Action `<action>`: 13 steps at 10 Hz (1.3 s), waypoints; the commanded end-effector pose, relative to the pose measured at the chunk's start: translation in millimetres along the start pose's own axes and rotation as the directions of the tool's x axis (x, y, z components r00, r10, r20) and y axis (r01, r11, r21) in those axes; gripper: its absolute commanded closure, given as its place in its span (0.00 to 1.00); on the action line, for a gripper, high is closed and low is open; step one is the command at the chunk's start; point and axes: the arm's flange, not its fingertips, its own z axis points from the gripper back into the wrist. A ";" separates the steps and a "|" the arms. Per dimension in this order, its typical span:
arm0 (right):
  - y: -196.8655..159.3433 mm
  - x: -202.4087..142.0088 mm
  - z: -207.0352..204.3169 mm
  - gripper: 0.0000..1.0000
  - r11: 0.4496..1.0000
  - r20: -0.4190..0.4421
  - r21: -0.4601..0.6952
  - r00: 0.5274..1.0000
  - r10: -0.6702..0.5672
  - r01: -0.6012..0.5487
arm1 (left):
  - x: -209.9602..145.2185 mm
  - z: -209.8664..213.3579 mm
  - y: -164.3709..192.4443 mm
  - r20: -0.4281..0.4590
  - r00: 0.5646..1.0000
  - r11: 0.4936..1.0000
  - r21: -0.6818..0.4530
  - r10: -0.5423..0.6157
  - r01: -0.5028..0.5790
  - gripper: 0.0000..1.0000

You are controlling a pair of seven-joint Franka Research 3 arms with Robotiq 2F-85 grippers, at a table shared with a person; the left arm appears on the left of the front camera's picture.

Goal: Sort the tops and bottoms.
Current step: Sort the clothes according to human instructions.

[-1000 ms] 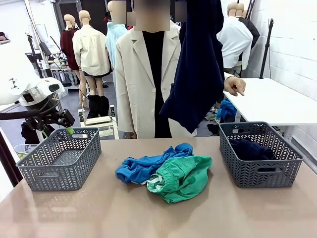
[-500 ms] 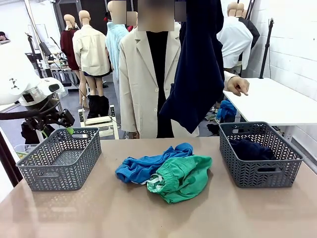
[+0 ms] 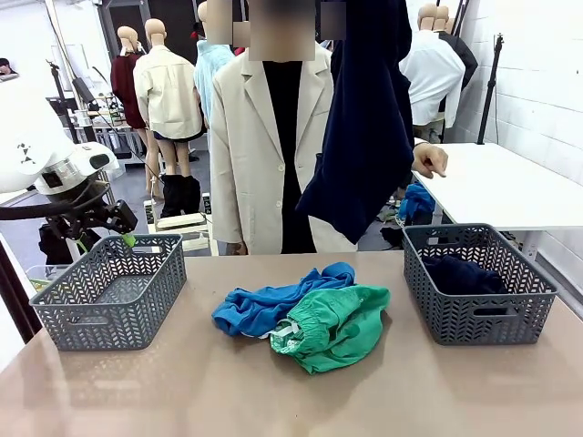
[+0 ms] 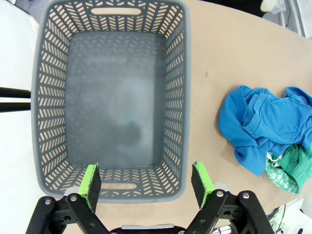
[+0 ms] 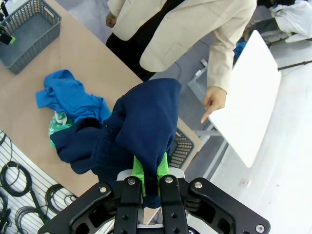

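garment pile [image 3: 305, 319] between left basket [image 3: 109, 291] and right basket [image 3: 478, 282] | long garment [image 3: 364, 137] hanging above

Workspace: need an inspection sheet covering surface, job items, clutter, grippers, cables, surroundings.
Surface: tan table, with the left basket and right basket at its ends.
Job's things: royal-blue top and green drawstring garment heaped mid-table, touching; navy garment hanging high over the table; dark garment in right basket.
Clutter: nothing seen.
Grippers: left gripper open above left basket's rim; right gripper shut on navy garment.
Cables: black cable coils beside the table.
Surroundings: person in beige coat at far side, hand pointing; white table beyond.
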 end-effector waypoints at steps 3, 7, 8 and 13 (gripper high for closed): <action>-1.2 -2.0 0.6 1.00 1.000 0.012 0.006 1.000 0.002 -0.002 | -2.6 1.3 -0.1 -0.006 1.000 1.000 0.003 0.022 -0.022 0.04; -1.2 -2.0 0.6 1.00 1.000 0.012 0.006 1.000 0.002 -0.002 | -2.6 1.3 -0.1 -0.006 1.000 1.000 0.003 0.022 -0.022 0.04; 0.0 0.0 0.0 1.00 1.000 0.000 0.000 1.000 0.000 0.000 | -2.6 1.3 -0.1 -0.006 1.000 1.000 0.003 0.022 -0.022 0.04; -79.9 -92.5 -35.9 1.00 0.984 -0.130 -0.110 0.980 -0.152 0.138 | -2.6 1.3 -0.1 -0.006 1.000 1.000 0.003 0.022 -0.022 0.04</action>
